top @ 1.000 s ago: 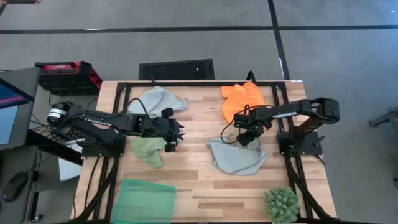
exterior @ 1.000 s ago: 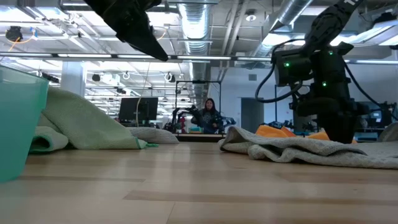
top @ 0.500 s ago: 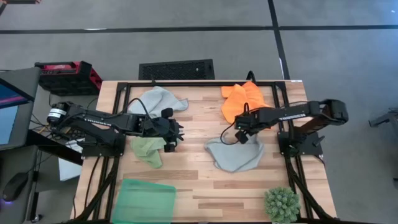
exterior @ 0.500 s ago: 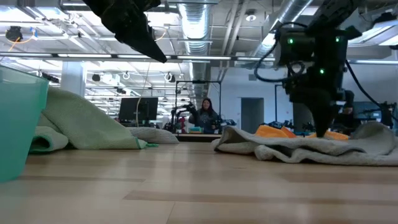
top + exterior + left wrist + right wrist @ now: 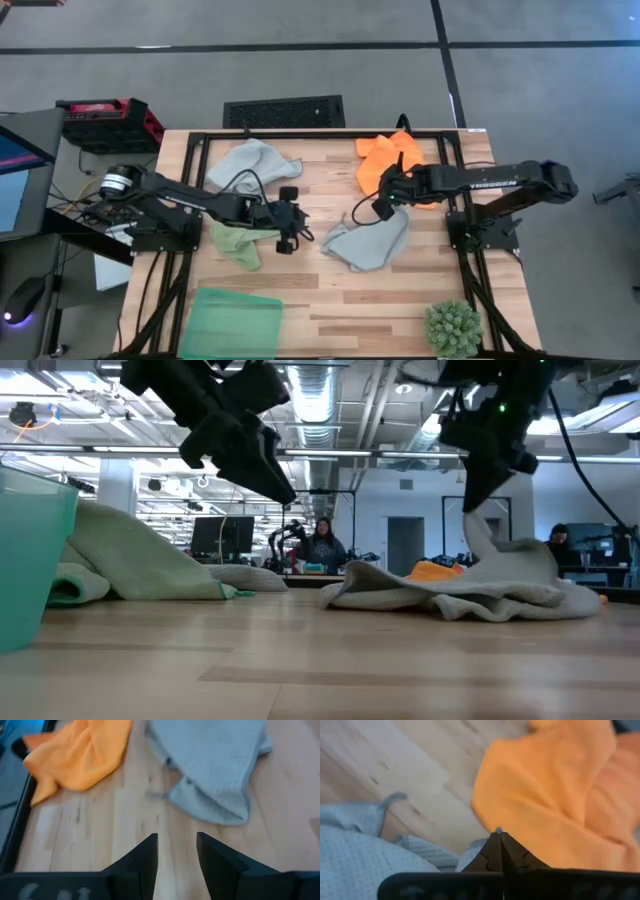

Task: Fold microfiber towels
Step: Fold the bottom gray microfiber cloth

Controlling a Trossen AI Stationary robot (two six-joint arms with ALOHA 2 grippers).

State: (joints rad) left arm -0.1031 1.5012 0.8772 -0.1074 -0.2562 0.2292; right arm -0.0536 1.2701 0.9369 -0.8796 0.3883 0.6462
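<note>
A pale grey-blue towel (image 5: pixel 365 243) lies crumpled at the table's middle right. My right gripper (image 5: pixel 386 204) is shut on its far part, above the table. My left gripper (image 5: pixel 291 228) is open and empty, hovering left of this towel; its fingers (image 5: pixel 150 851) point at the towel (image 5: pixel 215 775). An orange towel (image 5: pixel 394 160) lies bunched at the far right. A second grey-blue towel (image 5: pixel 254 160) lies at the far left. A light green towel (image 5: pixel 237 241) lies crumpled under my left arm. My right gripper pinches a far edge of the grey-blue towel (image 5: pixel 496 831) between its two shut fingers, coming from above. That part (image 5: pixel 484 538) is lifted and hangs down from the fingers. The rest of the towel (image 5: pixel 440 596) lies crumpled on the table.
A green translucent tray (image 5: pixel 236 322) stands at the near left edge and shows in the low view (image 5: pixel 35 555). A spiky green plant (image 5: pixel 454 328) stands at the near right corner. Bare wood lies between the towels. A person (image 5: pixel 322 546) stands far behind the table.
My right gripper has risen and gone toward the table's far left, raising the towel's far part; the towel has been drawn leftward and bunched narrower, its near part staying on the table. My left gripper has gone toward the table's right, closer to this towel.
</note>
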